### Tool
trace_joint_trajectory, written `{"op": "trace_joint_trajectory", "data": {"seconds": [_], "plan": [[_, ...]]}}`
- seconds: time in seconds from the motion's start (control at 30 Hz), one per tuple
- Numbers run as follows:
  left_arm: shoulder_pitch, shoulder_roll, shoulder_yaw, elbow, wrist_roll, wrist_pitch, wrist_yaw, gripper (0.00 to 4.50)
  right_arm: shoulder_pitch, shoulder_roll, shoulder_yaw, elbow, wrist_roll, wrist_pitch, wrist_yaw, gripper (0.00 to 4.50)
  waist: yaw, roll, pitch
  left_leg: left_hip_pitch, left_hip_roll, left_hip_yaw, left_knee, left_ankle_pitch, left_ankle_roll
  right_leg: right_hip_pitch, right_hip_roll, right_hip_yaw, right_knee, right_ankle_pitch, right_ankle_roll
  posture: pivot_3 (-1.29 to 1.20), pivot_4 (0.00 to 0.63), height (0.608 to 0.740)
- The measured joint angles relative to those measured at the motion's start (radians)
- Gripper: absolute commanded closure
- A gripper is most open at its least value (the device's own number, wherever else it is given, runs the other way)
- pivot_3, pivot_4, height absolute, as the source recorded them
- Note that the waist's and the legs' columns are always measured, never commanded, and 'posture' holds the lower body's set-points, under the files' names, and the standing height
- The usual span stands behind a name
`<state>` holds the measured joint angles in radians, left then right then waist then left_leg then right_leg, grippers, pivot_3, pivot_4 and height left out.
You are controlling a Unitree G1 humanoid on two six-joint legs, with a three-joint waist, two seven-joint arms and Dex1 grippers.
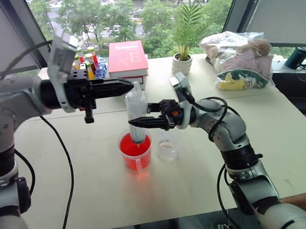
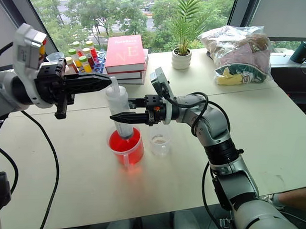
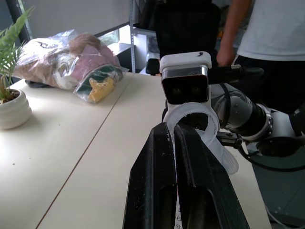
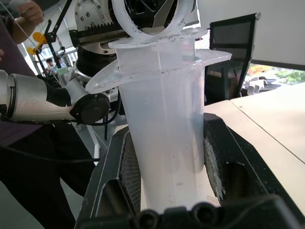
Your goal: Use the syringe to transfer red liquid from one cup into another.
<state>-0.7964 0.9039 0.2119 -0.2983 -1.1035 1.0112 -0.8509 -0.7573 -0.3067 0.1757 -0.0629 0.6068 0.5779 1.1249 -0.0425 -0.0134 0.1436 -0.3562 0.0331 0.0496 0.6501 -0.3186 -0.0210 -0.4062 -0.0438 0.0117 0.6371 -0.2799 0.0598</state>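
The syringe stands upright with its lower end dipped into the wide cup of red liquid. My right gripper reaches in from the right, level, and is shut on the clear barrel; its pads press on both sides. My left gripper comes in level from the left and is shut on the plunger's ring at the top. The smaller clear cup stands just right of the red cup, under my right gripper's wrist. The syringe's tip is hidden inside the red cup.
At the back of the table are a red book stack, a rack of small bottles, a potted plant and a stuffed plastic bag. A dark mug sits far right. A person stands at the near right side of the table.
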Motion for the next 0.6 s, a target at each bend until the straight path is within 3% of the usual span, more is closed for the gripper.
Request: {"op": "trace_joint_trajectory", "data": {"seconds": [0.6], "plan": [[-0.039,0.02,0.004,0.004,-0.024,0.007,0.024,4.46,0.016,-0.009,0.011,0.006,0.0,0.016,0.03,3.06,0.0,0.0,0.0,0.0,0.0,0.0,0.0,0.0,0.0,0.0,0.0,0.0,0.0,0.0,0.0,0.0,0.15,0.74]]}}
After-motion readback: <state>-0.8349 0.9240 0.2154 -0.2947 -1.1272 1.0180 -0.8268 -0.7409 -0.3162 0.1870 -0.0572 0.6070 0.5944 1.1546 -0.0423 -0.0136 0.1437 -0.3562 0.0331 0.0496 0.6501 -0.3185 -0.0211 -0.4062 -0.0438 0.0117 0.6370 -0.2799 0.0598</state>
